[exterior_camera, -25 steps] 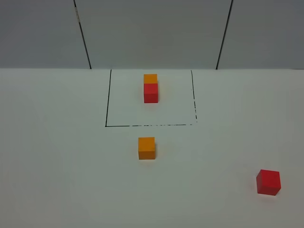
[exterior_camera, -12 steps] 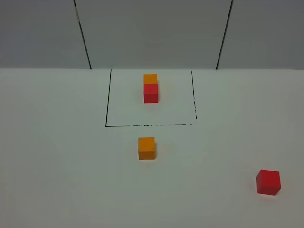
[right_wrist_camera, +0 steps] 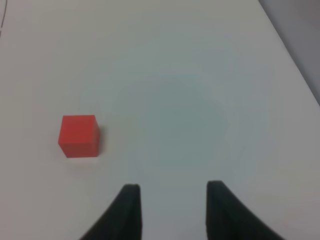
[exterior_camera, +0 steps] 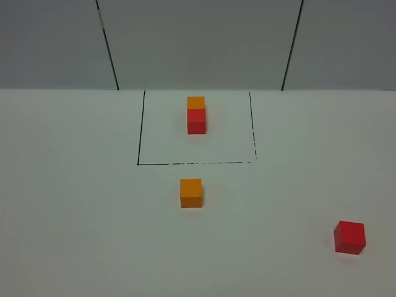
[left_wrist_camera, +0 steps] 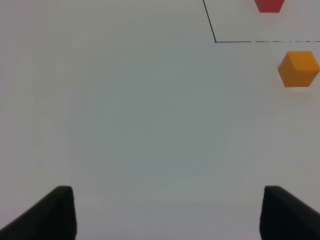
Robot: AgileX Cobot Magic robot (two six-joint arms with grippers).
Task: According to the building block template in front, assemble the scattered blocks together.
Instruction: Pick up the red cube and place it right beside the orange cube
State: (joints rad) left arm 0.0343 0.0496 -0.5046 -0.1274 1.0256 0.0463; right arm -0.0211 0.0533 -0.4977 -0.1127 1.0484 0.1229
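The template, an orange cube (exterior_camera: 196,102) joined to a red cube (exterior_camera: 197,120), stands inside a black drawn rectangle (exterior_camera: 138,162) at the back of the white table. The loose orange cube (exterior_camera: 191,193) sits just in front of the rectangle; it also shows in the left wrist view (left_wrist_camera: 298,69). The loose red cube (exterior_camera: 350,237) sits at the front right; it also shows in the right wrist view (right_wrist_camera: 78,136). My left gripper (left_wrist_camera: 167,215) is open and empty, well apart from the orange cube. My right gripper (right_wrist_camera: 172,207) is open and empty, beside the red cube. Neither gripper shows in the exterior view.
The white table (exterior_camera: 74,216) ends at a grey panelled wall (exterior_camera: 198,43) at the back. The table's right edge (right_wrist_camera: 295,47) shows in the right wrist view. The template's red cube (left_wrist_camera: 269,5) and the rectangle's corner (left_wrist_camera: 215,41) show in the left wrist view.
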